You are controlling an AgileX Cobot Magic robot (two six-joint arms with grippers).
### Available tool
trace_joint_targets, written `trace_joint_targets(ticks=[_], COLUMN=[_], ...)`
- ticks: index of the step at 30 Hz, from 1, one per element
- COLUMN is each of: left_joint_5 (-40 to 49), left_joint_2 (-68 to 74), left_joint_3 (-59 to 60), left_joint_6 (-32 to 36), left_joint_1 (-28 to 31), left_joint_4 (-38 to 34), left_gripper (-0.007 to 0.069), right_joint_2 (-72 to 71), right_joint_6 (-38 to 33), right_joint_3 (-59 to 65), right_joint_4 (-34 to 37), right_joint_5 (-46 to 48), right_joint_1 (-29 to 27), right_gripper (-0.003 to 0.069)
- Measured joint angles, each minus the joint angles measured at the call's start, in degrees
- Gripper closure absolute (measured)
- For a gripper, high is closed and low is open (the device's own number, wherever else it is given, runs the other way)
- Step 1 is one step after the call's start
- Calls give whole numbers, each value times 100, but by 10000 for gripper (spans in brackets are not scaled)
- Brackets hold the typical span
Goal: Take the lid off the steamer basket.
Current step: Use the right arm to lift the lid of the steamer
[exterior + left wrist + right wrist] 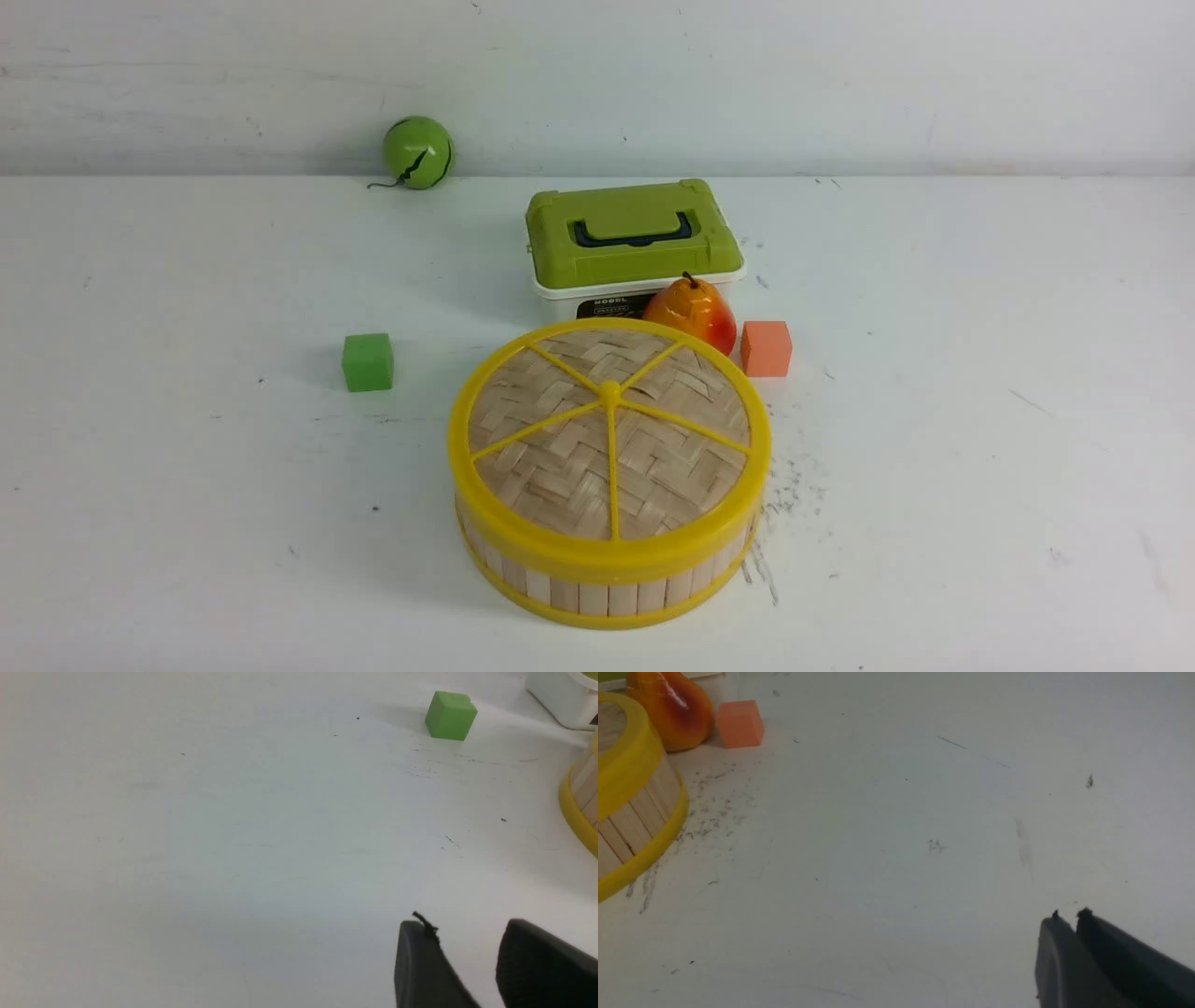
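The lid, a woven bamboo disc with a thick yellow rim and thin yellow spokes, sits on the steamer basket at the table's front centre. The basket's slat wall also shows in the right wrist view, and its bottom rim shows in the left wrist view. Neither gripper shows in the front view. My left gripper is open and empty above bare table, well to the left of the basket. My right gripper is shut and empty above bare table, well to the right of it.
A white box with an olive-green top stands behind the basket. A pear and an orange cube sit at the basket's far right. A green cube lies to the left. A green ball rests by the back wall.
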Motion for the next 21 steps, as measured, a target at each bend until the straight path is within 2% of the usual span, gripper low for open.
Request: trace_joint_targets(ticks=[21], left_joint_5=[0], left_joint_2=[0], left_joint_3=[0], left_joint_6=[0], left_joint_1=[0], left_joint_4=[0], left_gripper=[386], right_joint_2=[0], right_joint_6=[0], right_joint_3=[0], right_joint_4=[0], right_joint_5=[0], right_joint_1=[0], right_gripper=[603])
